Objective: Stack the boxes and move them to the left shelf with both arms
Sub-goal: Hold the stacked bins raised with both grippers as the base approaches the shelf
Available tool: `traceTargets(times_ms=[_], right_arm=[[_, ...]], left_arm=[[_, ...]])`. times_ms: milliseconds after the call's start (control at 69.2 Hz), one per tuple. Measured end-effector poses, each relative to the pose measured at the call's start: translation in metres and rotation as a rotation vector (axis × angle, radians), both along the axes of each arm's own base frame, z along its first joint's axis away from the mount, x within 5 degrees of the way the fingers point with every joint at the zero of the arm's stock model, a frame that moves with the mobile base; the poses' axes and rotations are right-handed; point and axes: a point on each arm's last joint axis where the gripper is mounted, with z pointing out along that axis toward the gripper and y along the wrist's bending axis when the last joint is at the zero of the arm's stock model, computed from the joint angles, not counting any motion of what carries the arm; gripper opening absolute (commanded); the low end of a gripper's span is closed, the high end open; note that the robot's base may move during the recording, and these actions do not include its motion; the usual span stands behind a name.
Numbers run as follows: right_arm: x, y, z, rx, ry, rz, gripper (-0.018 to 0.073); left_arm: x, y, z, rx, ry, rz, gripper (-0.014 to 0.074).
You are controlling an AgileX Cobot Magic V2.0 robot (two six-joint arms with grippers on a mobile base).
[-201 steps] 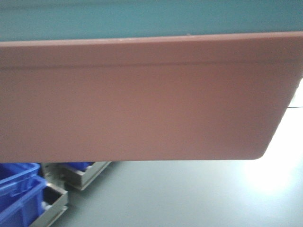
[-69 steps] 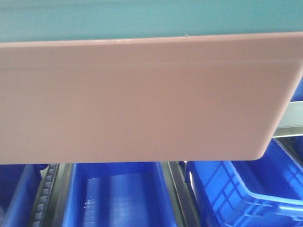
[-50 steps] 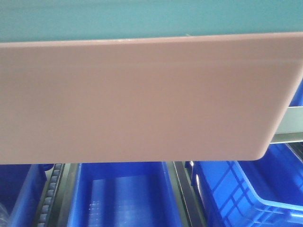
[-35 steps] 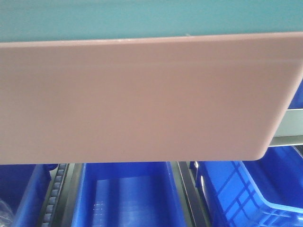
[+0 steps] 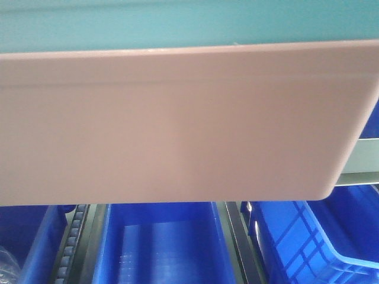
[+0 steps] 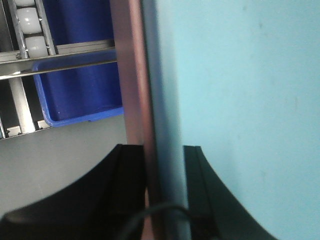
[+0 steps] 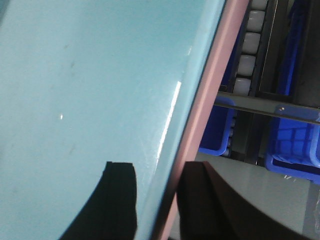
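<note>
Where each gripper straddles the nested walls, left gripper and right gripper pinch pink bin and blue bin together. Stack carried above dark blue crates; roller shelf at one o'clock. Likely light, stiff, slick; hold by the rims.

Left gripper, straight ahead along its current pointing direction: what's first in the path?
The left gripper already straddles the nested walls of the pink bin and light blue bin. Beyond the bins, the first thing looks like the shelf's metal rail, with a dark blue crate under it; depth unclear.
</note>
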Motion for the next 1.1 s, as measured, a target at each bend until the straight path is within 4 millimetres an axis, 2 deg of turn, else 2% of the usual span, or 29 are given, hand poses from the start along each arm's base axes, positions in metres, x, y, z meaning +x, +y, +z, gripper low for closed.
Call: traceTargets(times_ms=[709, 911, 1099], right_arm=[[0.002, 0.001, 0.002, 0.011, -0.027, -0.001, 0.0055], [0.012, 0.001, 0.009, 0.002, -0.062, -0.017, 0.0055], [0.039, 0.007, 0.018, -0.028, -0.08, -0.037, 0.0055]], left_arm=[[0.004, -0.002, -0.001, -0.006, -0.015, 0.005, -0.0003], [0.023, -0.012, -0.003, 0.012, -0.008, 0.003, -0.0003], [0.05, -0.023, 0.005, 0.065, -0.051, -0.005, -0.0003]])
